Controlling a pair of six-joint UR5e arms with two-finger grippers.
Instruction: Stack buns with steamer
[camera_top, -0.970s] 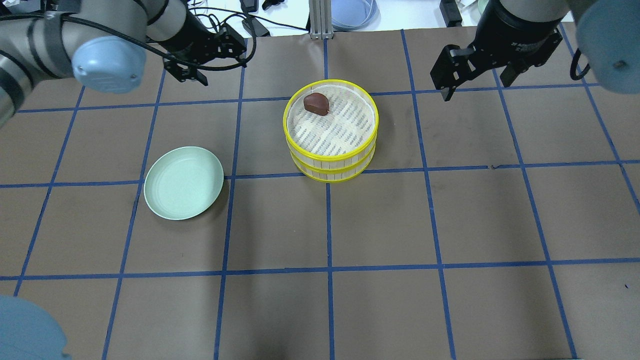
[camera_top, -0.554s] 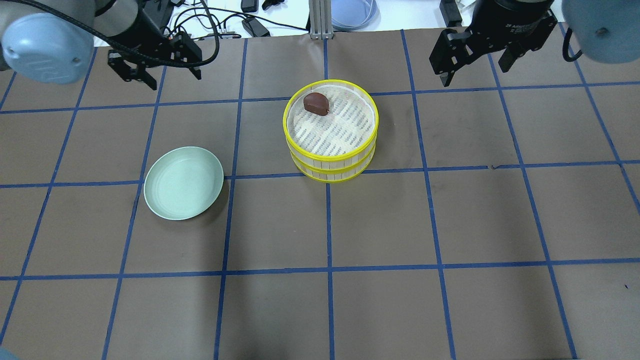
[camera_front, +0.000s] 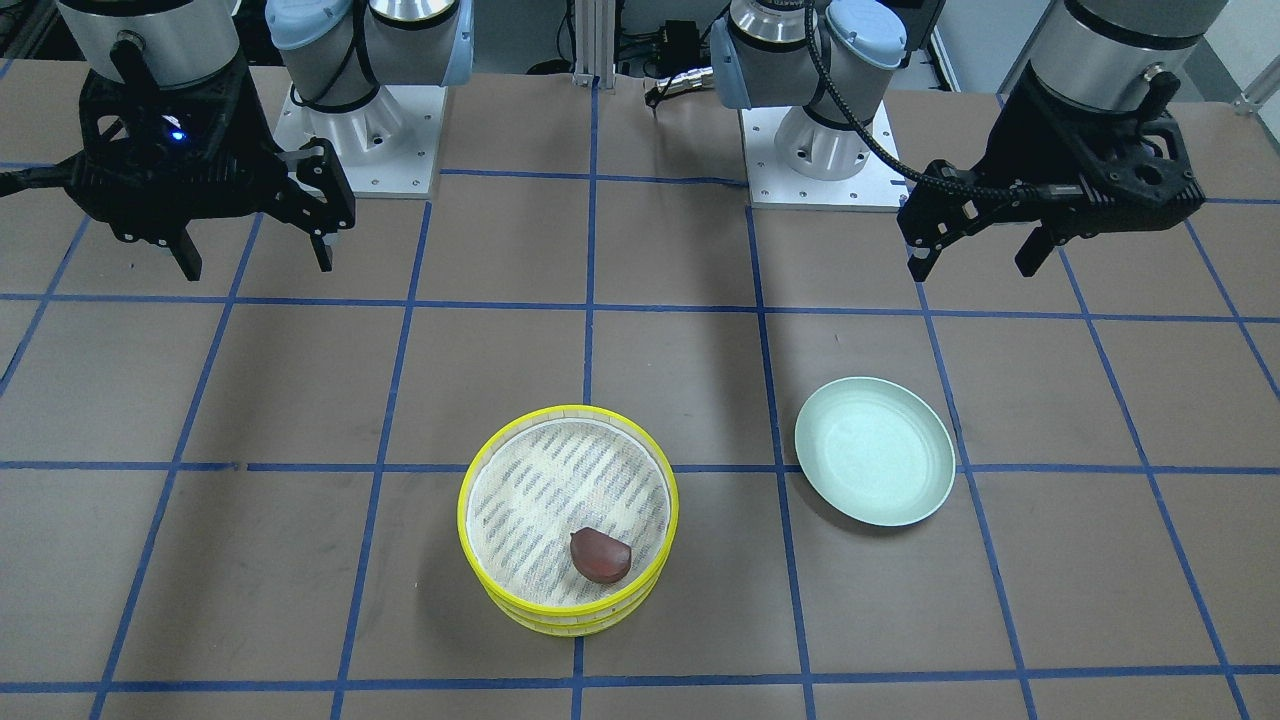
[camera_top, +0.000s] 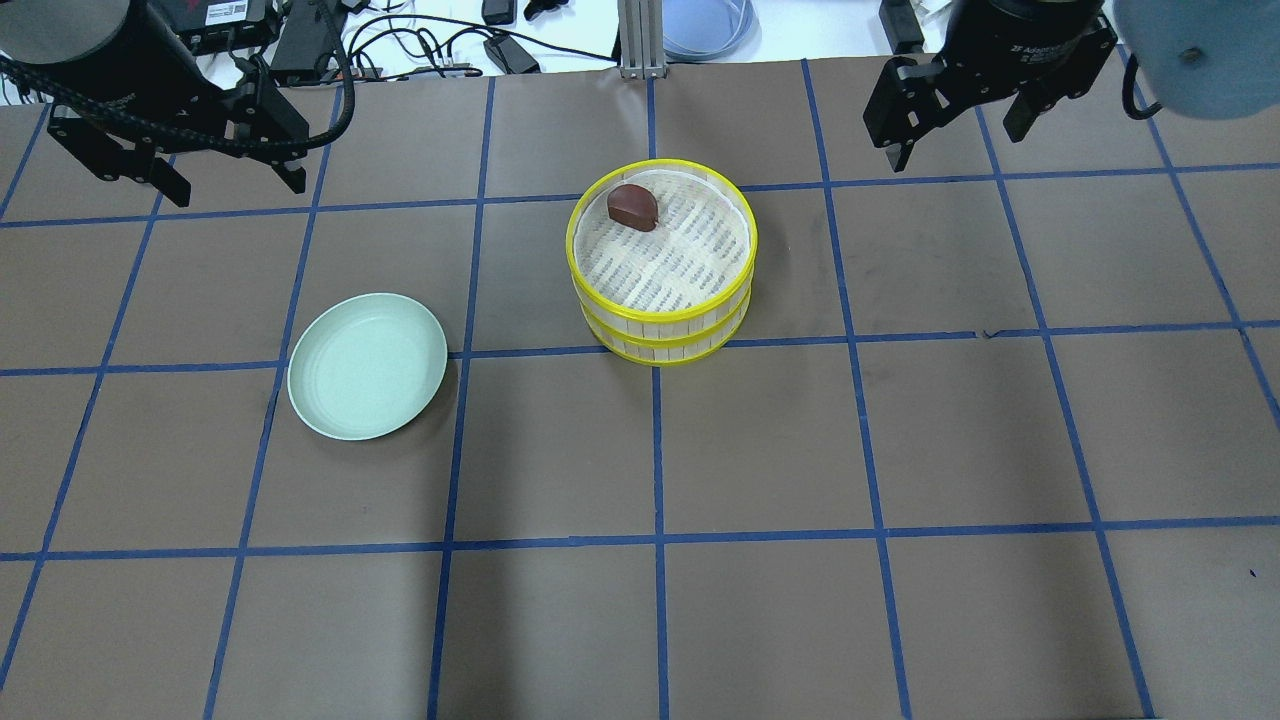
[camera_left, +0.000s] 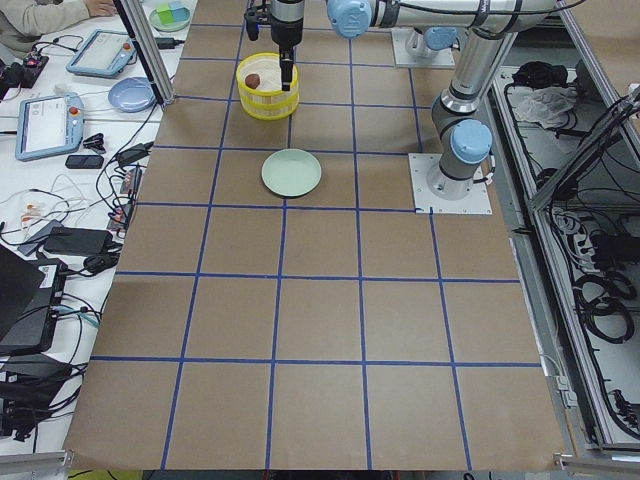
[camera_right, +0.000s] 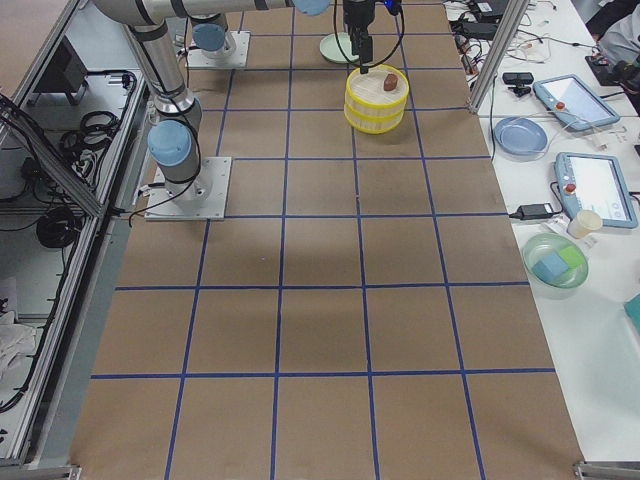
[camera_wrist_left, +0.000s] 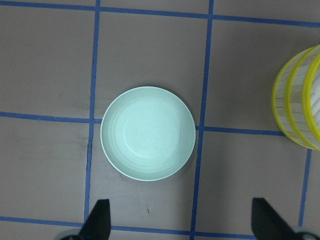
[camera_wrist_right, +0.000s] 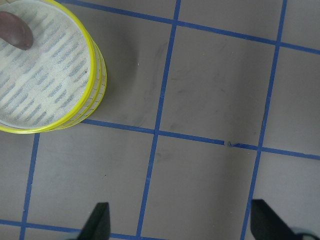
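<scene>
Where steamer tiers stack — glossy brown bun on striped liner.

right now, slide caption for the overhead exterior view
Brown oval bun in stacked yellow-rimmed steamer tiers; green round plate aside; left claw and right claw open

We counted two steamer tiers with yellow rims. We saw one dark brown bun and one pale green plate. Two grippers were in view, one left gripper and one right gripper, and each had two fingers. On the side bench we made out two tablets and one blue dish.
</scene>
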